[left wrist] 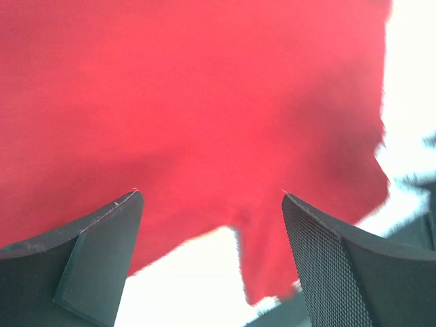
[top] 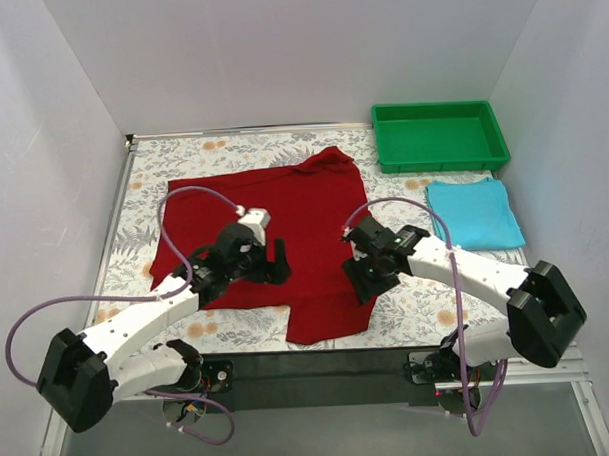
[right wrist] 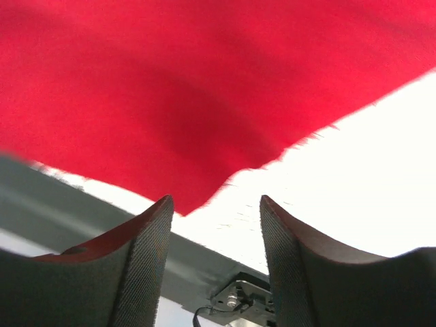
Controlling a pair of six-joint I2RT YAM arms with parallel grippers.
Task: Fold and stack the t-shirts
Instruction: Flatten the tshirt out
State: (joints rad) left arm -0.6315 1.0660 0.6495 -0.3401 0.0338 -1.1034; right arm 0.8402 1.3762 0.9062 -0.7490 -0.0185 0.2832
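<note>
Dark red t-shirt [top: 274,204] lies spread mid-worktop [top: 238,332], rumpled at its far edge. Light blue t-shirt [top: 471,212] sits folded at right, just near of green tray [top: 436,138]. Left gripper [top: 279,261] and right gripper [top: 361,281] hang over red cloth, both jaws released.

The dark red t-shirt [top: 309,203] lies spread open and mostly flat across the middle of the scene. It is wider than it is deep, with a small bunched hump of cloth at its far edge right of centre, and a narrower flap on its right half reaching toward the near edge, past the rest of the near hem. The light turquoise blue t-shirt [top: 473,213] is a small, neatly folded rectangle lying flat at the right side, apart from the red one's right edge and slightly skewed.
</note>
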